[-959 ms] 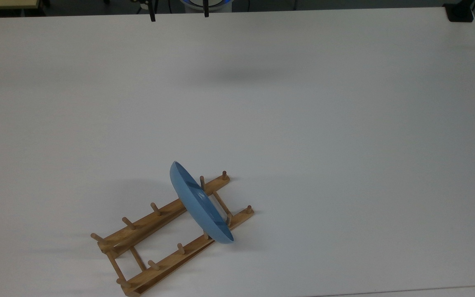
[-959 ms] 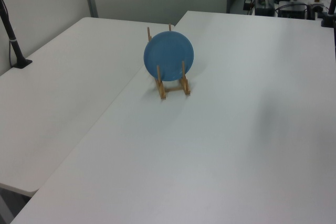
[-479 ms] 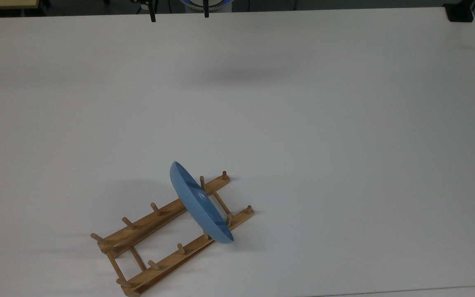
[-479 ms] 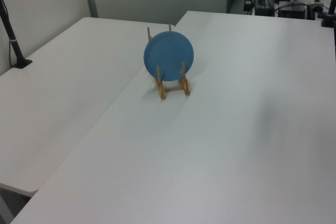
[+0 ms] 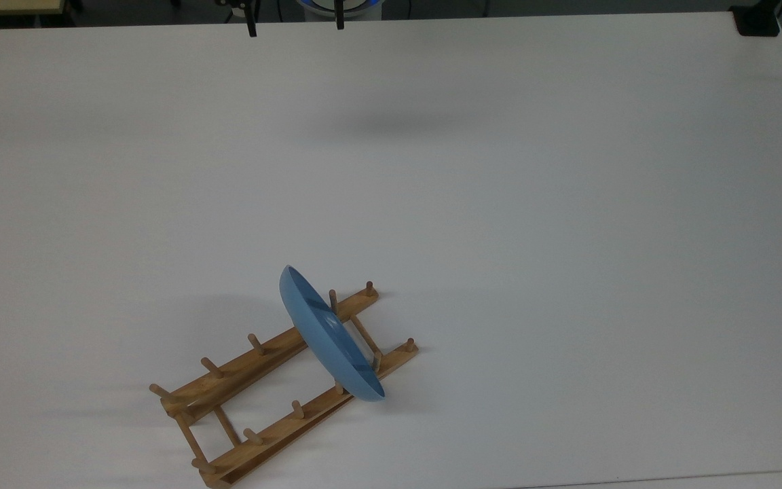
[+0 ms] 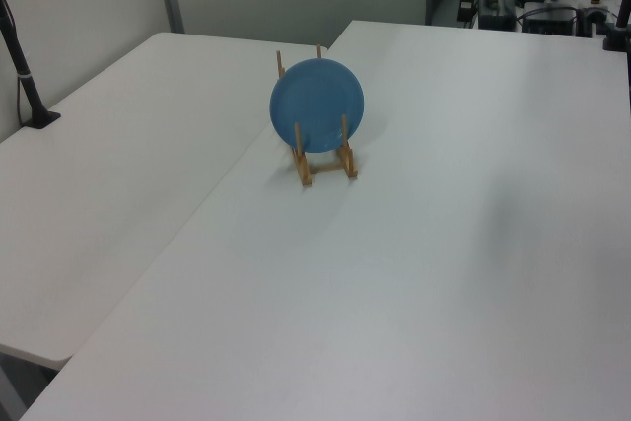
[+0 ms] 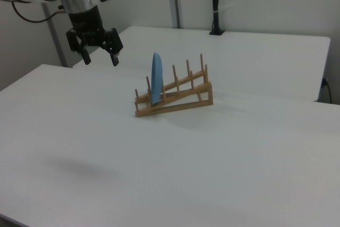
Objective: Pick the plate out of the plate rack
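The light-blue plate (image 5: pixel 330 336) stands on edge between the pegs near one end of the wooden plate rack (image 5: pixel 241 370), low in the top view. Seen in the left view, the plate (image 6: pixel 317 105) faces the camera with the rack (image 6: pixel 328 167) under it. It shows edge-on in the right view, plate (image 7: pixel 156 78) upright at the low end of the sloping rack (image 7: pixel 183 97). My gripper (image 7: pixel 99 57) hangs open and empty in the air to the right view's left of the rack, well apart from the plate. Its two dark fingers sit at the top view's upper edge, gripper (image 5: pixel 294 26).
The rack sits on a wide white table (image 5: pixel 499 204). A second white table (image 6: pixel 128 155) joins it along a seam. A black post (image 7: pixel 215 3) stands at the far table's back edge, and a black block (image 5: pixel 757 20) sits at the top view's upper right corner.
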Controlling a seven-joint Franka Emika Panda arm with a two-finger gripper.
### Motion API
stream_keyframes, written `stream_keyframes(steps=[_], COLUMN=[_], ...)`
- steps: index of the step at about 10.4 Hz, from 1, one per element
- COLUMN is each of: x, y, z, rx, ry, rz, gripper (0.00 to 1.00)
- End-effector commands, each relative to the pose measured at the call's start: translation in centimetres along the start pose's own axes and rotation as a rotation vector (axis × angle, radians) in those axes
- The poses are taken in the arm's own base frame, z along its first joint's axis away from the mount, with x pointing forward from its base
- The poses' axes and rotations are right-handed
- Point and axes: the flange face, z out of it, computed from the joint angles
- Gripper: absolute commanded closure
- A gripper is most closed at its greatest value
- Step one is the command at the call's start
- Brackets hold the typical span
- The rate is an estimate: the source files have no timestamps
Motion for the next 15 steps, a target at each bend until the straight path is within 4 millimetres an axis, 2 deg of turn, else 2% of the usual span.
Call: stream_keyframes(steps=[1, 2, 3, 4, 5, 6, 9, 12, 15], x=[-0.7, -0.6, 0.0, 0.4, 1.6, 2.7, 6.5, 9.7, 12.4], y=[0.8, 1.4, 2.8, 3.1, 3.3, 3.6, 4.6, 5.2, 4.7], z=[-0.2, 0.3, 1.8, 2.5, 3.1, 2.8, 4.5, 8.2, 13.2], rx=[0.026, 0.025, 0.026, 0.018, 0.001, -0.019, -0.059, 0.001, 0.009], ry=[-0.014, -0.017, -0.038, -0.039, 0.014, 0.088, 0.293, 0.442, 0.536], rz=[-0.004, -0.01, -0.087, -0.196, -0.217, -0.196, -0.086, 0.069, 0.183], gripper=[0.0, 0.0, 0.0, 0.0, 0.0, 0.0, 0.0, 0.01, 0.07])
